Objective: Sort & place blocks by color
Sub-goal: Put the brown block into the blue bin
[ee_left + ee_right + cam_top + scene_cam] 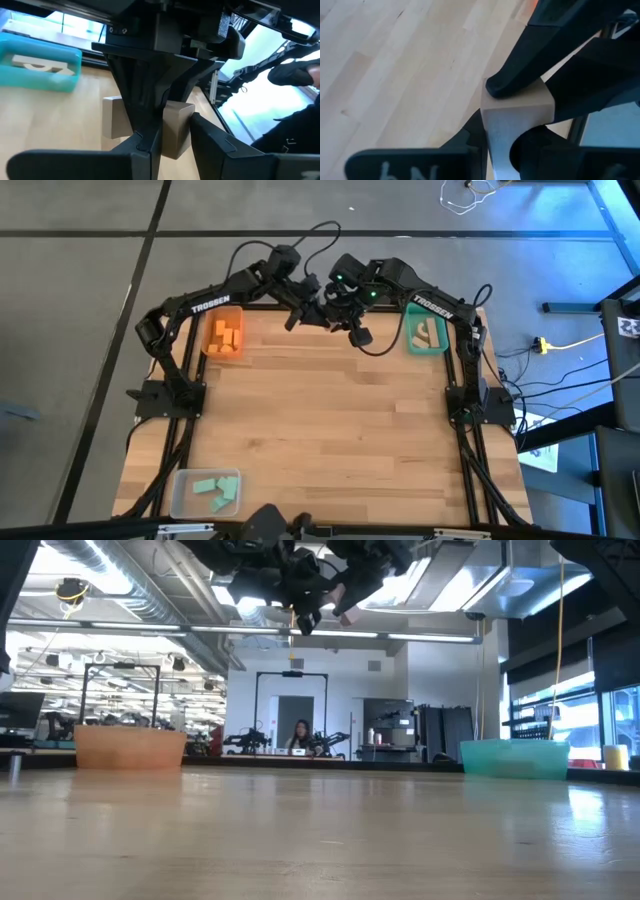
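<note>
- Arms: two, meeting in the air over the table's far edge, between the two far bins.
- Wood block (517,107): one, pale natural wood, held off the table where the two grippers meet. In the low view the grippers hang high above the table top.
- Right gripper (502,135): pinching the wood block between its two fingers.
- Left gripper (175,142): fingers parted around the same block. One finger lies against the block and the other stands a little off it. In the right wrist view one of its fingertips rests on the block's top face.
- Bins: three.
- Orange bin (208,332): far left corner. It holds orange blocks (228,337), about four, packed too close for a sure count.
- Teal bin (411,340): far right corner. It holds pale wood blocks (428,332), two or three, overlapping.
- Clear bin (178,492): near left corner. It holds mint-teal blocks (215,490), about four.
- Edges: every bin sits against a table edge.
- Open room: the wooden table (330,430) runs as one broad stretch of bare planks from the far bins to the near edge. The near right corner has no bin.
- Arm bases: one at the left edge, one at the right edge, about midway along.
- Background: one person (300,735) far off in the room behind the table, seen in the low view.
</note>
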`<state>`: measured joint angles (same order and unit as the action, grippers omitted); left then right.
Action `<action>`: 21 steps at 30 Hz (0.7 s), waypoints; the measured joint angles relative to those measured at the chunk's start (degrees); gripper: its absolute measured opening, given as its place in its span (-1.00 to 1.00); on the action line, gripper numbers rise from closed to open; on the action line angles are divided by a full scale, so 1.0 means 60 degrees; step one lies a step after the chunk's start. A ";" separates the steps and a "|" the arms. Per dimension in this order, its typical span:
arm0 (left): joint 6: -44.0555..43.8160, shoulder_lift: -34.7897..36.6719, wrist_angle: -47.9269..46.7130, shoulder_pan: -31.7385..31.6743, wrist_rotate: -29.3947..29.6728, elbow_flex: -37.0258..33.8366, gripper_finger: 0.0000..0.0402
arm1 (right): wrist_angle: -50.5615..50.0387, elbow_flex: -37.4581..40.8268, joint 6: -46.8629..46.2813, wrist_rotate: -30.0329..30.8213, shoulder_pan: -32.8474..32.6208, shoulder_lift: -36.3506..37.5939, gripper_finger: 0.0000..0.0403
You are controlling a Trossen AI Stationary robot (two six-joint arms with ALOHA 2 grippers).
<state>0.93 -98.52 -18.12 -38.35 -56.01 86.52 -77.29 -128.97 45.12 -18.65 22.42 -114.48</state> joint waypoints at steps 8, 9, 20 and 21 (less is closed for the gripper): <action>-0.0057 0.0000 -0.0108 -0.0026 0.0538 -0.0002 -0.56 | -0.0017 -0.0004 0.0025 0.0074 0.0006 0.0000 -0.71; -0.0058 0.0000 -0.0108 0.0001 0.0519 -0.0002 -0.56 | -0.0013 0.0000 0.0025 0.0062 0.0006 0.0000 -0.71; -0.0031 0.0000 -0.0153 0.0319 -0.0082 -0.0004 -0.79 | -0.0115 0.0004 0.0288 -0.0181 -0.0043 0.0004 -0.71; -0.0052 0.0000 -0.0150 0.0338 -0.0064 -0.0004 -0.78 | -0.0111 0.0004 0.0284 -0.0178 -0.0040 0.0004 -0.71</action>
<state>0.62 -98.52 -19.02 -36.32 -56.39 86.50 -77.95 -128.95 46.83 -19.72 22.18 -114.45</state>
